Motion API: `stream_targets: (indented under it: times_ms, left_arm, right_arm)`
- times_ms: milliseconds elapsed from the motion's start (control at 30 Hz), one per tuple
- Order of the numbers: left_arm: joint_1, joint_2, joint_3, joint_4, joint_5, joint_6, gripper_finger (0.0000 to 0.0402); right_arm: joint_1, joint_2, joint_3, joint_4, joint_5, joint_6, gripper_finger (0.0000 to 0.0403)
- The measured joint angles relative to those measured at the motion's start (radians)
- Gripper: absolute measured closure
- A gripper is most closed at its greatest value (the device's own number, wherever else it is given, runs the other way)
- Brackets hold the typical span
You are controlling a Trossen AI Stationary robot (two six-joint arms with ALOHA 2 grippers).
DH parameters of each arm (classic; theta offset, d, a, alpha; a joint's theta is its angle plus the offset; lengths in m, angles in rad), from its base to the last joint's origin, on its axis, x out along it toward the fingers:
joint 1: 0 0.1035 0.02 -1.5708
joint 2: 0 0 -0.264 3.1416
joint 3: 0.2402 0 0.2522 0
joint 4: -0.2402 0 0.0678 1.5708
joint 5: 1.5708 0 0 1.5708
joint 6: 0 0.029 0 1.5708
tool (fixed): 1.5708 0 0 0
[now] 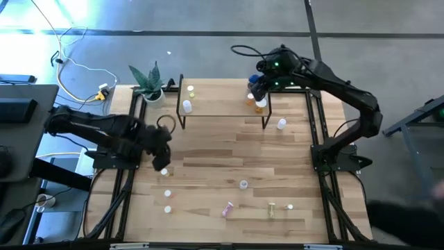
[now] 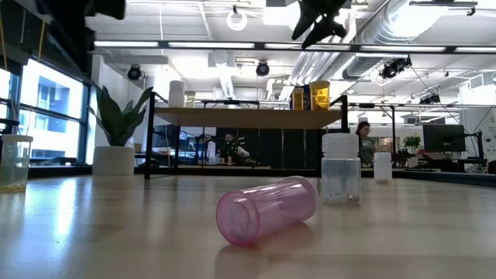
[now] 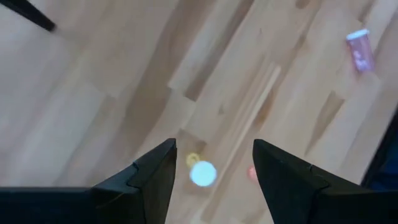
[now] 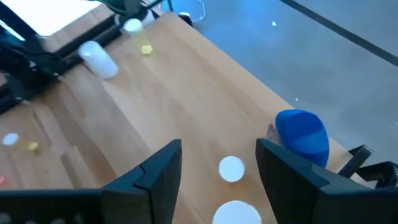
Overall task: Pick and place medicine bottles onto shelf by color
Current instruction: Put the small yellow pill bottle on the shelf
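Right gripper [image 1: 258, 89] over shelf [image 1: 222, 104] (jaws open), pink bottle [image 2: 267, 209] lying

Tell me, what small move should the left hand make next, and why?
Probably lower toward the front of the table. The left hand hangs open above and behind a white-capped bottle, which shows between its fingers and stands on the table, not yet gripped. The right hand is open over the shelf.

Translucent pink bottle [image 2: 267, 209] lying up front, a clear one with a white cap [image 2: 340, 168] behind it. Yellow and amber bottles [image 2: 310, 96] on the pale-wood shelf [image 2: 232, 116], a blue bottle [image 4: 302, 136] there too, green plant [image 1: 148, 78] in a white pot [image 2: 113, 160].
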Motion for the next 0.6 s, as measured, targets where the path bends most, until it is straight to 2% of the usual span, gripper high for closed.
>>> stream_targets:
  times_ms: [200,400,600]
  left_arm:
    - [-0.205,-0.054,-0.096,0.084,-0.086,-0.14,0.0202]
    - [-0.39,-0.052,-0.188,0.13,-0.171,-0.238,0.0202]
    - [-0.554,-0.052,-0.235,0.164,-0.352,-0.307,0.0202]
  right_arm:
    - [0.044,-0.02,0.0,0.0,0.0,0.026,0.0206]
    - [0.092,-0.025,0.0,0.0,0.0,0.047,0.0206]
    - [0.131,-0.025,0.0,0.0,0.0,0.075,0.0206]
